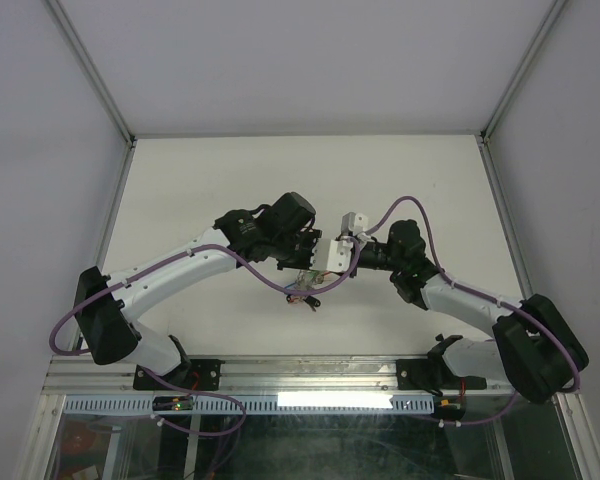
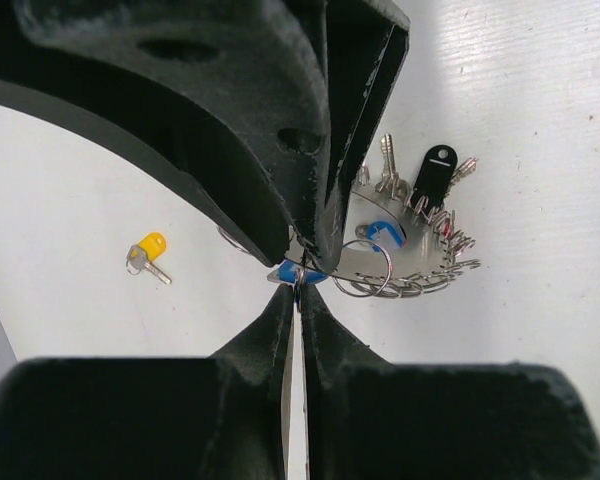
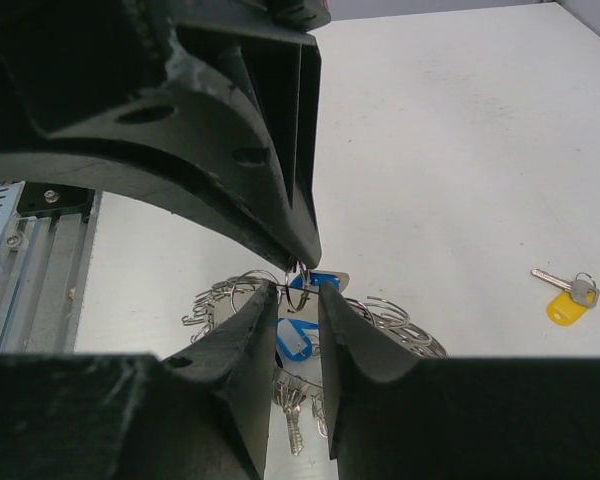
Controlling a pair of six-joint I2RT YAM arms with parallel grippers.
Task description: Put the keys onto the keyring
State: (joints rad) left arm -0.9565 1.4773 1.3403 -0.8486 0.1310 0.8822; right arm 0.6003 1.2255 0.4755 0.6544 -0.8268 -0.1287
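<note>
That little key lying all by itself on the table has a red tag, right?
No, its tag is yellow, not red. The left wrist view shows the little key lying by itself on the table, apart from the keyring.

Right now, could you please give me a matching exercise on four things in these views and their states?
Things: 1 loose key; 2 left gripper; 3 right gripper; 4 keyring.
States: A jaws slightly apart on the blue-tagged key; B yellow tag, alone on the table; C jaws shut; D fringed with keys, bearing a black tag.
Pairs: 1-B; 2-C; 3-A; 4-D.
</note>
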